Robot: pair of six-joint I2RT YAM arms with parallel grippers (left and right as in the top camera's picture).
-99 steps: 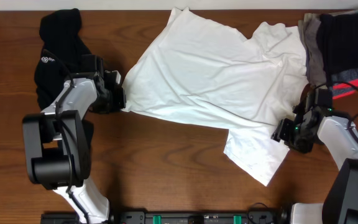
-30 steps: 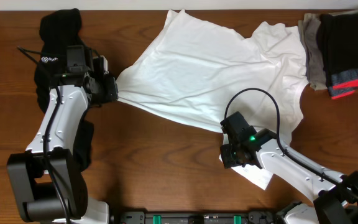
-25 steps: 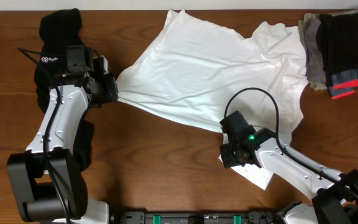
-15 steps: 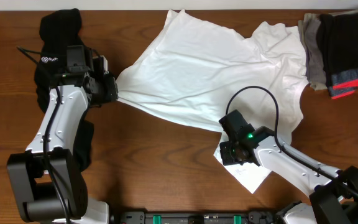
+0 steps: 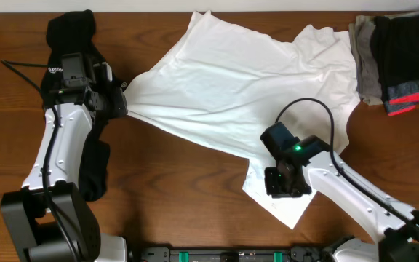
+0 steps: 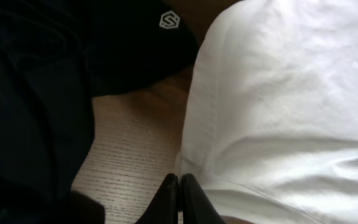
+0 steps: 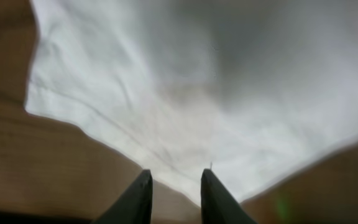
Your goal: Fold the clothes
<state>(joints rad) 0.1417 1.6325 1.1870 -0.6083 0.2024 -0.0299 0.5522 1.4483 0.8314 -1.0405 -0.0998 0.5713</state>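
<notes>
Pulling T-shirt (image 5: 238, 80) leftward, left tool (image 5: 124, 107) clamped, right tool (image 7: 176, 173) shifted left

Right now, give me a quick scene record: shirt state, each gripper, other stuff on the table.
shirt: white T-shirt spread out, wrinkled, unfolded, no print visible
left gripper: shut on the T-shirt's left edge, cloth drawn to a point
right gripper: jaws apart over the shirt's lower flap, nothing held
other items: black garment far left; folded stack top right
surface: wooden table
</notes>
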